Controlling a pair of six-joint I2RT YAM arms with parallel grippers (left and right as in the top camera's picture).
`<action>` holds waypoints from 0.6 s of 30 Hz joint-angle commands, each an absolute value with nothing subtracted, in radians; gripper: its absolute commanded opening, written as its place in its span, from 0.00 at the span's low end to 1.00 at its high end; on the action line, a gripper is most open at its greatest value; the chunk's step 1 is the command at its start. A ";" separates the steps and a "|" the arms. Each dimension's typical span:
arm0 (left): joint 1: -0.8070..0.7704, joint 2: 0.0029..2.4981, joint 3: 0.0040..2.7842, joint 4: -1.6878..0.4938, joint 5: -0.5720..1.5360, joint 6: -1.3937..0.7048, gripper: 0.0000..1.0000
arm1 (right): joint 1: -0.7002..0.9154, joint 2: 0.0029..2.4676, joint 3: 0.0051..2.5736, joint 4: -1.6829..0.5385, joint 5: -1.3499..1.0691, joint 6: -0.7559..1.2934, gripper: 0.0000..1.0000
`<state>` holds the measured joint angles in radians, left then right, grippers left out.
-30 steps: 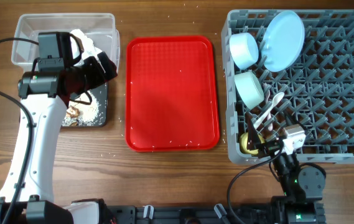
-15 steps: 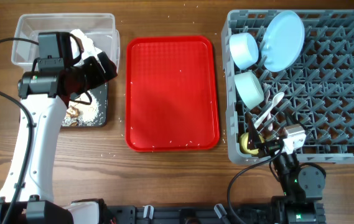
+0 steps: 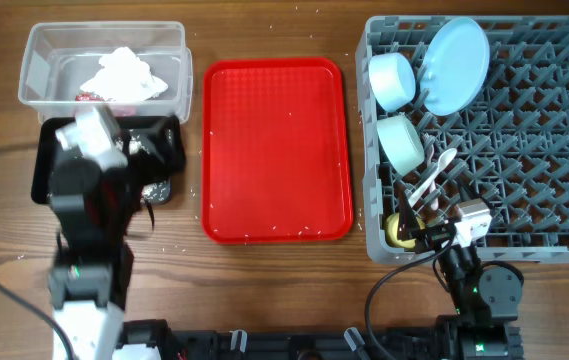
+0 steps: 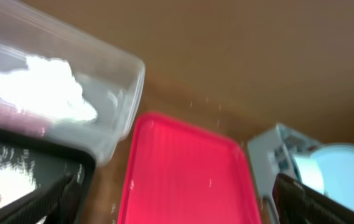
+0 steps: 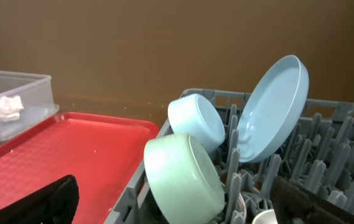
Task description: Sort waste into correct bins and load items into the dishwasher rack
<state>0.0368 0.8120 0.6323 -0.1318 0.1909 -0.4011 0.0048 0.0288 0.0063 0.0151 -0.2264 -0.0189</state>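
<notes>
The clear tub (image 3: 34,60) holds the crumpled white napkin (image 3: 124,72) and the red wrapper (image 3: 89,97). The black tray (image 3: 46,160) lies in front of it, partly under my left arm. Pale food scraps (image 4: 5,177) show in the tray in the left wrist view. My left gripper (image 3: 159,165) is open and empty by the tray's right end, and it also shows in the left wrist view (image 4: 177,208). The grey rack (image 3: 564,150) holds the blue plate (image 3: 454,65), blue bowl (image 3: 392,80), mint bowl (image 3: 401,140), yellow cup (image 3: 399,232) and white fork and spoon (image 3: 434,178). My right gripper (image 3: 416,222) is open and empty at the rack's front left.
The flat red serving tray (image 3: 276,150) lies between the bins and the rack, with a few crumbs on it. Crumbs are scattered on the wooden table (image 3: 264,290) around it. Cables run along the front edge by both arm bases.
My left arm has swung back from over the clear tub toward the front edge. The napkin now lies uncovered in the tub. The right arm has not moved.
</notes>
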 commanded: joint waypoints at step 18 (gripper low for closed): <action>0.023 0.039 0.006 -0.009 0.137 -0.291 1.00 | 0.001 0.029 0.006 0.018 -0.213 0.000 1.00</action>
